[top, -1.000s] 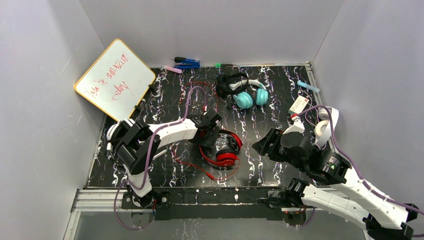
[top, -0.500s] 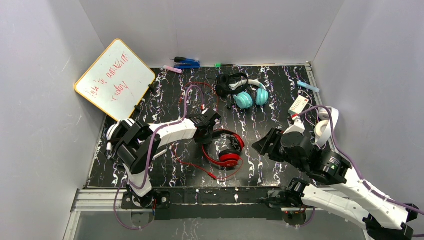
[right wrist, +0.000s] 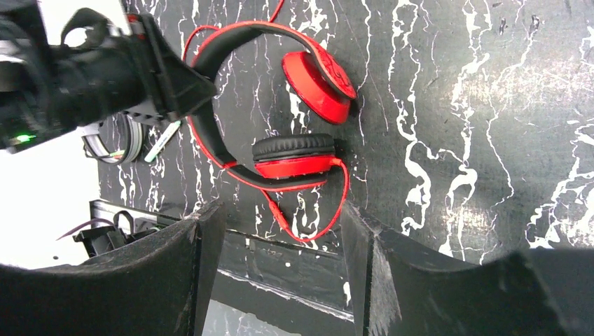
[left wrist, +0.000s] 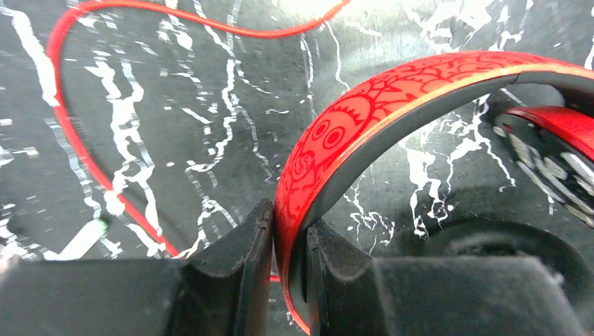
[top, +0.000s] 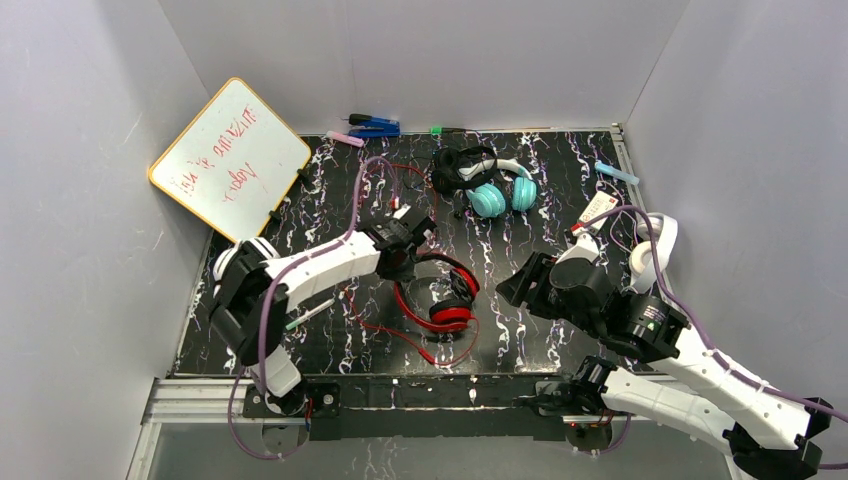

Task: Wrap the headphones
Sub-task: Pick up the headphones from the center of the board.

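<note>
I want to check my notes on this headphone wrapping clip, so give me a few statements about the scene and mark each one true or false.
1. The left gripper is shut on the band of the red over-ear headphones. True.
2. The right gripper is also clamped on them. False: it is open and hangs apart from them.
3. The thin red cord lies loose on the black marbled table. True.
4. The teal headphones with the white band sit at the near edge by the arm bases. False: they lie toward the far side, beside the small black headphones.
</note>
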{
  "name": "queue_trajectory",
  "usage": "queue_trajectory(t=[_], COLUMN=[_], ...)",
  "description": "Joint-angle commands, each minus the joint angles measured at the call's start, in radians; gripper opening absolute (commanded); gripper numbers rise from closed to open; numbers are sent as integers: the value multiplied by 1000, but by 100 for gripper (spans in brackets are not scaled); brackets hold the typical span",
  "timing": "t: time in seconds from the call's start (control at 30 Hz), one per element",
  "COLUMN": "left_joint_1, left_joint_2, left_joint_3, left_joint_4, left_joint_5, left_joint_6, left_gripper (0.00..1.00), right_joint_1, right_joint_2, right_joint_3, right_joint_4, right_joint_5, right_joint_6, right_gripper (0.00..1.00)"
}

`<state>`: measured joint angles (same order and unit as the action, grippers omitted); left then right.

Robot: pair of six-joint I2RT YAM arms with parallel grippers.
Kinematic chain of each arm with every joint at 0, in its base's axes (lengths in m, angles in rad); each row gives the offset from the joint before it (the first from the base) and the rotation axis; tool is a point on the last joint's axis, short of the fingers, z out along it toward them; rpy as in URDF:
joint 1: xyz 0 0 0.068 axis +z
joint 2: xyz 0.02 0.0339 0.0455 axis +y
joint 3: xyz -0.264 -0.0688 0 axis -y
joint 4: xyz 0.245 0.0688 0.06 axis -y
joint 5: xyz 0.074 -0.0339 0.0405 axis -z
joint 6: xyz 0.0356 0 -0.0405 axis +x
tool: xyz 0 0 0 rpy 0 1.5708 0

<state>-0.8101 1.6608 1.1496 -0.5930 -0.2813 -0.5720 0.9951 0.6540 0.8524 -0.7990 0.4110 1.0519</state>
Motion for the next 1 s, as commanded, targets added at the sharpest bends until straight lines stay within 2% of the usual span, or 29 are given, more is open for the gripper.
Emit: queue_trajectory(t=[0.0, 0.17, 0.37, 0.67, 0.97], left_joint_1=[-2, -2, -2, -1, -3], left_joint_2=[-146, -257, -328, -469, -547], left_joint_3=[96, 109, 135, 225, 312], left_joint_4=[-165, -220, -307, -347, -346], left_joint_5=[-129, -180, -273, -221, -144], left_joint_6=[-12, -37, -75, -98, -125], left_gripper=[2, 0, 0, 0, 0], right_joint_1=[-1, -2, -1, -1, -2], right_joint_2=[-4, -5, -37, -39, -45], right_joint_3=[-19, -15, 8, -33, -150], right_joint_4=[50, 50, 46, 100, 276], right_joint_5=[6, -2, 50, 29, -70], right_joint_6=[-12, -31, -145, -225, -274], right_gripper=[69, 69, 69, 70, 72])
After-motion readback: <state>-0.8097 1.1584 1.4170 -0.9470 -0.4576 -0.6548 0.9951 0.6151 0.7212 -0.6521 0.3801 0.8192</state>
